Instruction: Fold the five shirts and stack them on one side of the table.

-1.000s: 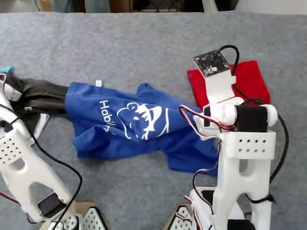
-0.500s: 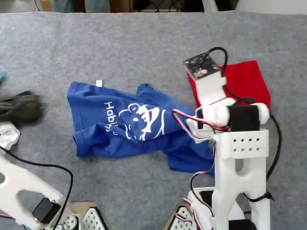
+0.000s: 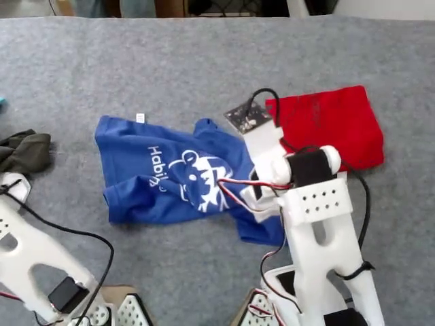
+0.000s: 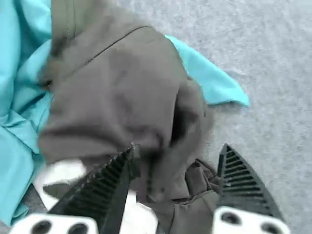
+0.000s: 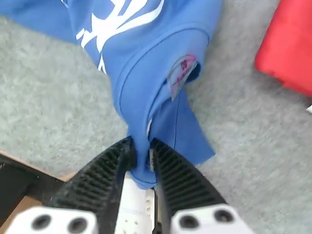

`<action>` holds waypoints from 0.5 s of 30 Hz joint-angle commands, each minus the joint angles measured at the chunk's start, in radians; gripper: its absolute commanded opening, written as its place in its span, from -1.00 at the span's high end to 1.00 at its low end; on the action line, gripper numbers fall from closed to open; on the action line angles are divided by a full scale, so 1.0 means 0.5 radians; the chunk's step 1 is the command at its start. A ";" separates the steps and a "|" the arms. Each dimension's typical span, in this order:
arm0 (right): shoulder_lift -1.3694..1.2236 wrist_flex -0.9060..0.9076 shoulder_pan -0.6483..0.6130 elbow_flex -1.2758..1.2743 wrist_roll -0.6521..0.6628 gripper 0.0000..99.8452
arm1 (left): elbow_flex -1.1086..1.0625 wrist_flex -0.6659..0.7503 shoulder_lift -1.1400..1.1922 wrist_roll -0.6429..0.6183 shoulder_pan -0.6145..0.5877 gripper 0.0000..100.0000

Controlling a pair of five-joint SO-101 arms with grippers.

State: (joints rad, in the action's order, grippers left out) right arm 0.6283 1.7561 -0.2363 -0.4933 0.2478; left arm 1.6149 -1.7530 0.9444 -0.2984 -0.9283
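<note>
Lying on grey felt table [image 3: 170, 61], blue shirt [image 3: 156, 180], red shirt [image 3: 333, 122]

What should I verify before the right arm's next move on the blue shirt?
1. Right gripper shut on the blue cotton shirt with white print: ok.
2. Blue shirt spread flat: not ok, bunched.
3. Folded red fabric shirt apart from the blue one: ok.
4. Left gripper free: ok, open above the crumpled dark grey shirt on a turquoise shirt.
5. Single layer pinched: cannot tell.
</note>
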 commanded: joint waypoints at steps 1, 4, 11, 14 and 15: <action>0.048 -0.003 -0.025 -0.087 -0.009 0.90 | 0.106 -0.018 -0.264 0.018 0.041 0.43; 0.051 -0.003 -0.025 -0.161 -0.006 0.61 | 0.106 -0.015 -0.405 0.132 0.044 0.43; 0.051 -0.003 -0.021 0.100 -0.018 0.52 | -0.238 -0.015 -0.752 0.086 0.173 0.43; 0.041 -0.003 0.064 0.333 -0.009 0.70 | -0.591 -0.015 -0.936 0.006 0.342 0.43; 0.038 -0.003 0.107 0.413 -0.006 0.76 | -0.732 -0.015 -0.994 -0.015 0.416 0.43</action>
State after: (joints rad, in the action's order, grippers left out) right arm 0.6314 1.7561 -0.2271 -0.4212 0.2478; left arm 1.4016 -1.7561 0.5639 -0.2693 -0.8071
